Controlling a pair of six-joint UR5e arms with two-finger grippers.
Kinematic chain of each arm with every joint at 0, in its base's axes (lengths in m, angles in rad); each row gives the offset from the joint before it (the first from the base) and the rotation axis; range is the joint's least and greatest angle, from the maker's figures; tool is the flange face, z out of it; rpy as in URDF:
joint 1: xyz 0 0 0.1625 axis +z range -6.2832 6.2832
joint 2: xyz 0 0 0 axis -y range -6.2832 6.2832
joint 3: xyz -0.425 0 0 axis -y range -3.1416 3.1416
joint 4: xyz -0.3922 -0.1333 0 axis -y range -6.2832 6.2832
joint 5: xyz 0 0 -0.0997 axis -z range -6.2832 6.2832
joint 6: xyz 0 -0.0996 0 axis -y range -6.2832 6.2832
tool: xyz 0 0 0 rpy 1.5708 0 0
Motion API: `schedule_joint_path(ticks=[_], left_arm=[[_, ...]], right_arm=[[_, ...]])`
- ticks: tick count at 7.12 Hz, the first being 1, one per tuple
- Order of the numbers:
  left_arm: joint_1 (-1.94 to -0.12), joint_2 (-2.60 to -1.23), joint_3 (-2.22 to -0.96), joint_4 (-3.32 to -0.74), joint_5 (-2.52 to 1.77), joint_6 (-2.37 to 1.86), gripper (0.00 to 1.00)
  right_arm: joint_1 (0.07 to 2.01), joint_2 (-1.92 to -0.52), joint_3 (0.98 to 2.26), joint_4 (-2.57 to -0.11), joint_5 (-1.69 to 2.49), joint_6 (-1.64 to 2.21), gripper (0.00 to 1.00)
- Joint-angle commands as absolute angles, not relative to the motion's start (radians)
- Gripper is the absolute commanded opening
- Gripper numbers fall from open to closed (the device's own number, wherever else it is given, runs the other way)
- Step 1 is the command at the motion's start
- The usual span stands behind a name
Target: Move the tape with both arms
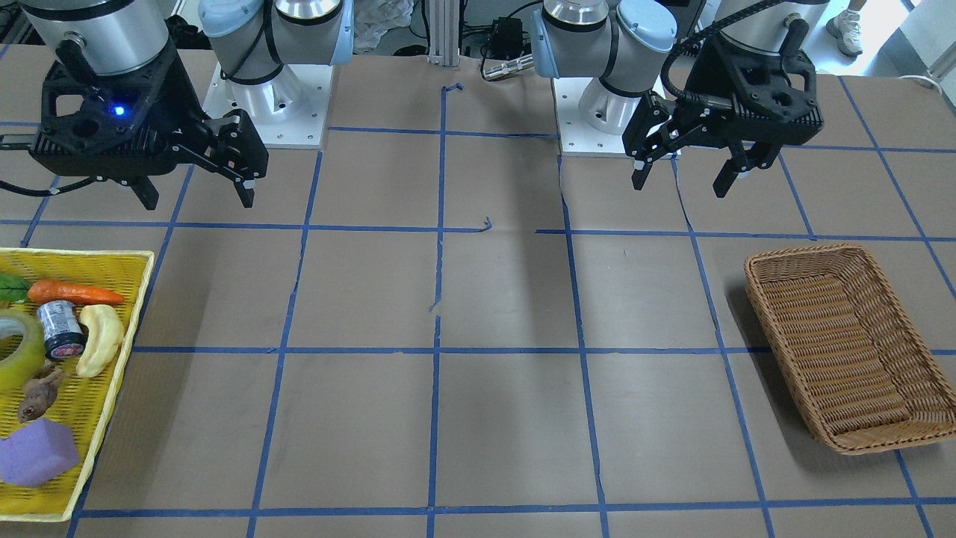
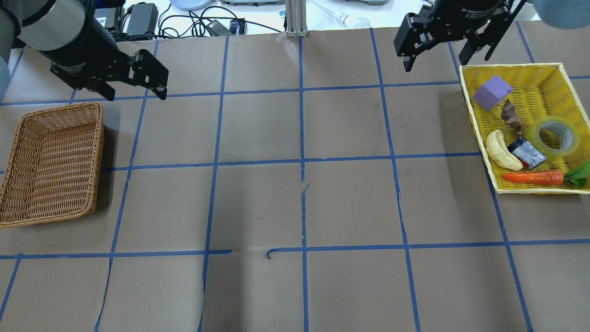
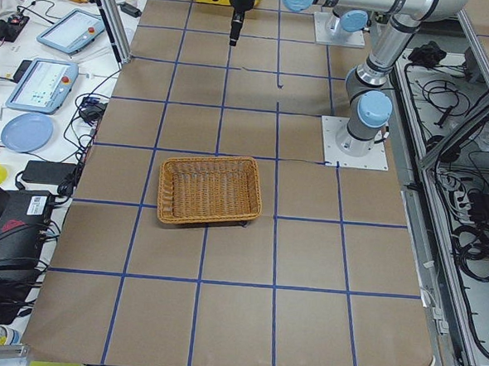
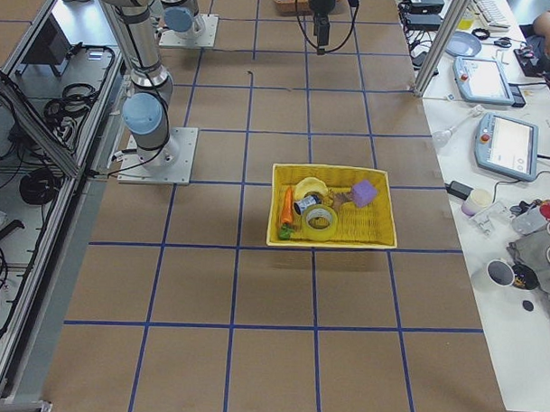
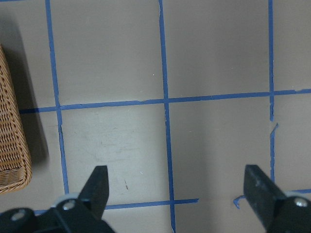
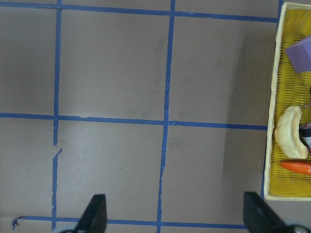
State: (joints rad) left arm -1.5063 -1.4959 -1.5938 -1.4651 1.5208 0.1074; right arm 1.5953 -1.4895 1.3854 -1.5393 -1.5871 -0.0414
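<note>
Presently, the right gripper [image 2: 435,60] is hovering spread-open just beside the yellow basket [image 2: 511,65], whose tape [image 2: 534,136] is lying beyond its fingertips, while the left gripper [image 2: 136,94], likewise spread, is hanging near the wicker basket [image 2: 97,157], presumably to receive it.

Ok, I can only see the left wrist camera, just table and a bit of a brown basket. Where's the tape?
Observer: The tape lies in a yellow tray at the robot's right end of the table, next to a small can.
Operator: Is the other claw grabbing it?
Observer: No. The right claw hangs open above the table beside the tray's far corner, holding nothing.
Operator: Is there stuff in my basket?
Observer: From above, the brown basket has nothing inside it.
</note>
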Motion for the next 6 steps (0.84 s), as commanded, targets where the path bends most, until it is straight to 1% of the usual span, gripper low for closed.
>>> schedule_joint_path(ticks=[1,3,4,6], left_arm=[[-1.506,-1.496,-1.594,-1.465,1.522,0.107,1.0],[-1.505,-1.497,-1.594,-1.465,1.522,0.107,1.0],[-1.506,-1.496,-1.594,-1.465,1.522,0.107,1.0],[-1.506,-1.496,-1.594,-1.465,1.522,0.107,1.0]], right_arm=[[1.595,-1.489,1.385,-1.54,-1.588,-0.041,1.0],[1.569,-1.483,1.381,-1.549,-1.582,-0.054,1.0],[1.528,-1.467,1.373,-1.549,-1.583,-0.127,1.0],[1.409,-1.442,1.373,-1.56,-1.58,-0.408,1.0]])
